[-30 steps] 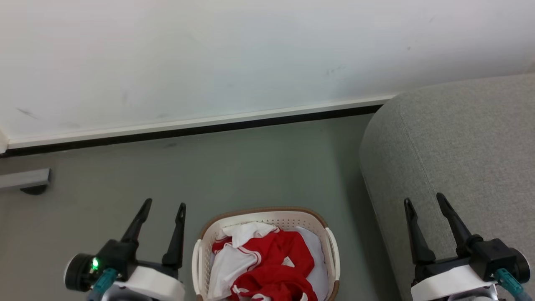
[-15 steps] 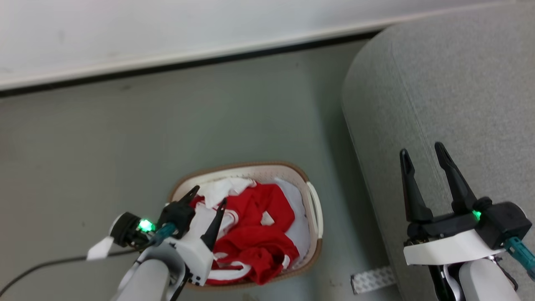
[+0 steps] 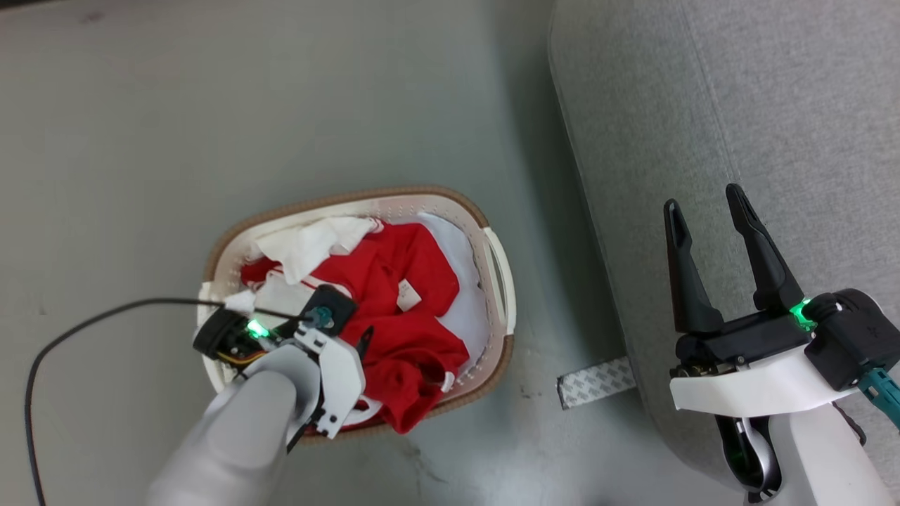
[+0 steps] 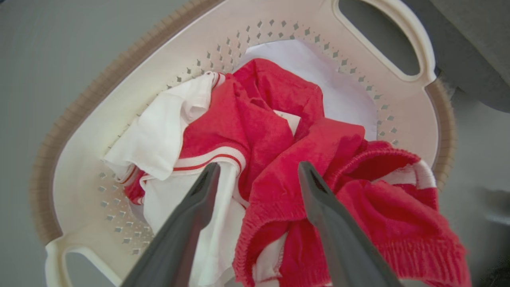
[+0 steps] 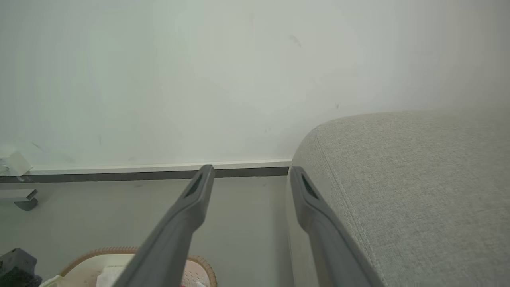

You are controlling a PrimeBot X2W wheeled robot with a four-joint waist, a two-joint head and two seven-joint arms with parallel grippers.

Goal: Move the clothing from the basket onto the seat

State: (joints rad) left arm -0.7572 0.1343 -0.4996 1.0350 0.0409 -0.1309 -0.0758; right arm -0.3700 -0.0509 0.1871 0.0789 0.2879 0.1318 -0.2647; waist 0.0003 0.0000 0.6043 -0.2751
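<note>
Left gripper [image 4: 258,165]: I am holding it with the jaws apart and nothing between them. It is pointing down into the basket [image 4: 279,16] near the handle end closest to me. I cannot tell whether the fingertips are brushing cloth yet.

The clothing [image 4: 259,131] is lying heaped inside the basket, some of the red cloth draping over the brown rim. Nearest, a red ribbed waistband [image 4: 271,211] is bunching up right between my fingers. A white garment [image 4: 159,131] with striped trim [image 4: 211,157] is spreading toward the left wall. Behind the heap, a plain pale liner cloth [image 4: 342,91] is showing against the far wall. I am leaving that one alone.

Handling, as I am judging it: light, limp, no stiffness, nothing fragile. The pieces are lying tangled, so one may be dragging another up with it. The cloth is thin and could be slipping out of a shallow pinch. I am favouring the thick waistband fold, which is raised, doubled over and easy to bite. I am avoiding the flat red panel, where the fingers would be scraping the liner.

Farther out, the basket is sitting on the grey floor [image 3: 211,105], just beside the seat [image 3: 773,105] and apart from it. A strip of tape [image 3: 596,379] is lying between them.

Right gripper [image 3: 703,198]: I am holding it with the jaws spread and empty, hovering over the seat's edge nearest the basket. The cushion is lying bare and waiting.
</note>
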